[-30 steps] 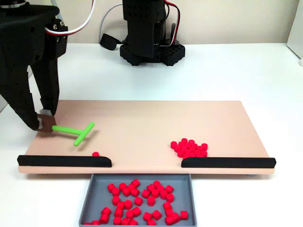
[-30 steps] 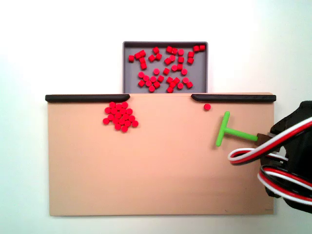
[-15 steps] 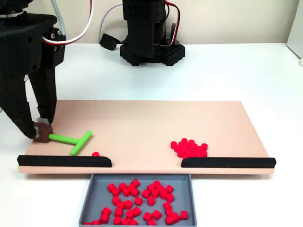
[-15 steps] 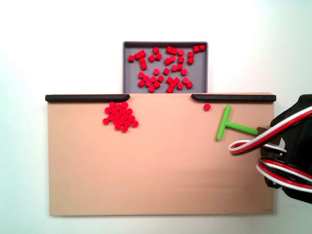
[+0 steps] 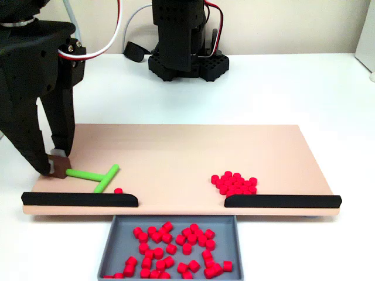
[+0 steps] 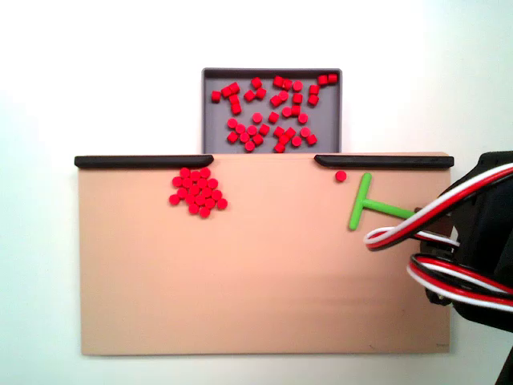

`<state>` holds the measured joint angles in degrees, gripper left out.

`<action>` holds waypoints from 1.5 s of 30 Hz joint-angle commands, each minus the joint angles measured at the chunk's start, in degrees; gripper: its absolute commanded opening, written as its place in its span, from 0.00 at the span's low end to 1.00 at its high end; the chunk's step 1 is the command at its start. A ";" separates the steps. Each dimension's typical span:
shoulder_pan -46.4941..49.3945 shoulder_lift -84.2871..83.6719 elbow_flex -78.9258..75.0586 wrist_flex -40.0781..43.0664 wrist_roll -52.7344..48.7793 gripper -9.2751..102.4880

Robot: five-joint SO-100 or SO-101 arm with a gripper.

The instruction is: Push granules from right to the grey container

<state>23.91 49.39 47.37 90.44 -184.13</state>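
A black two-finger robot hand stands at the left end of a tan rectangular board in a fixed view, clenched on the stem end of a bright green T-shaped plastic pusher stick, which lies flat on the board with its crossbar turned toward the board's middle. Just beside the crossbar, a single red pellet rests near the inner end of a black strip-shaped rail. A second black rail lines the same edge on the other side, and a tight heap of tiny bright red cylindrical plastic granules lies on the board touching it. Beyond the gap between the rails, a shallow rectangular grey plastic container sits on the white counter, holding many scattered red granules. In a fixed view from above, the heap appears at left and the pusher stick at right, with red, white and black cables crossing the arm.
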 commanded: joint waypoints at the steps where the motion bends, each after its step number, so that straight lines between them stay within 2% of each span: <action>1: -0.70 0.53 -1.76 0.18 -23.91 0.08; 45: -3.34 2.11 -0.35 0.18 -18.90 0.08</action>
<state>21.18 49.48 47.81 90.88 -184.13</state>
